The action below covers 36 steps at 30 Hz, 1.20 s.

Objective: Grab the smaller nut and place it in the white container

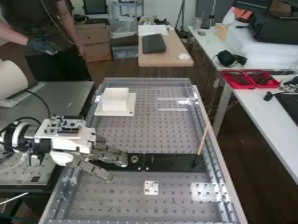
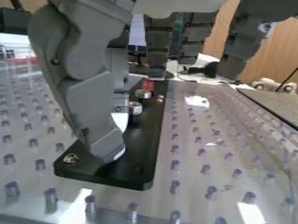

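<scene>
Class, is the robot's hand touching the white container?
Apart. In the high view, a wide stretch of holed bench top lies between the hand and the white container farther back.

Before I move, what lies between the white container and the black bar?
In the high view, mostly bare perforated plate, with the robot hand over the black bar at that view's left.
</scene>
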{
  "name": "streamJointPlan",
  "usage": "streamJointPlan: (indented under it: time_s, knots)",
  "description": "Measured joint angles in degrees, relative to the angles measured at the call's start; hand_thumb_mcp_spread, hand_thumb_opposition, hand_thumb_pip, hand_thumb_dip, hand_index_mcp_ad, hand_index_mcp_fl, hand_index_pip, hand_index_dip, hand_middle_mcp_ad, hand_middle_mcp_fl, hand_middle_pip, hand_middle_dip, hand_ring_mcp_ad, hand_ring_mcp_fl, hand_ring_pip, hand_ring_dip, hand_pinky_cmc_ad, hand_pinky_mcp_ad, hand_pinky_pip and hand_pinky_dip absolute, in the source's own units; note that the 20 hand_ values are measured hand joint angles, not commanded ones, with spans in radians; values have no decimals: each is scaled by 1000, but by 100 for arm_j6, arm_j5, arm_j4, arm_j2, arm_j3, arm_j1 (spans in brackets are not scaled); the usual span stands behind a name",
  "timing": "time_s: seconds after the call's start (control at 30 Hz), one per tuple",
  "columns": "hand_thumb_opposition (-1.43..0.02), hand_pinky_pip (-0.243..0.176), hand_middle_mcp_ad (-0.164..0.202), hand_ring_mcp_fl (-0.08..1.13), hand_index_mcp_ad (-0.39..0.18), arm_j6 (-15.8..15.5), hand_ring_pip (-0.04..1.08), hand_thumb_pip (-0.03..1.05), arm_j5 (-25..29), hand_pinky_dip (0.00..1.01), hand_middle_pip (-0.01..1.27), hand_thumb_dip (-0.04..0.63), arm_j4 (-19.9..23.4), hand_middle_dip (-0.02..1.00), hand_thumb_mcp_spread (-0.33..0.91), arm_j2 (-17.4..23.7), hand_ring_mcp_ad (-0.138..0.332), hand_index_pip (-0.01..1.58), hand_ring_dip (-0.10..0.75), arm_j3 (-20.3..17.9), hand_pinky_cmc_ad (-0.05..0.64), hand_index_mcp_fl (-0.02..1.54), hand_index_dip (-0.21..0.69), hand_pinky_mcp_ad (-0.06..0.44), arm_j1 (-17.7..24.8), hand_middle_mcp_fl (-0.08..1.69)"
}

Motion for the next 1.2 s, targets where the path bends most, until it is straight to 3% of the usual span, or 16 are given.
streamJointPlan:
  time_s: [0.63,0.97,1.2]
  knots:
    - [-923,35,49,16,-237,94,103,562,-388,195,136,204,-182,286,600,512,93,1491,138,6,354,412,38,293,193,131]
    - [-923,37,45,16,-237,-84,103,562,-933,195,136,204,-591,286,600,861,94,1491,138,132,354,412,38,297,714,164]
    - [-923,37,42,12,-237,-20,103,562,-1369,195,136,204,-682,286,600,1008,91,1494,138,242,353,412,38,293,1224,176]
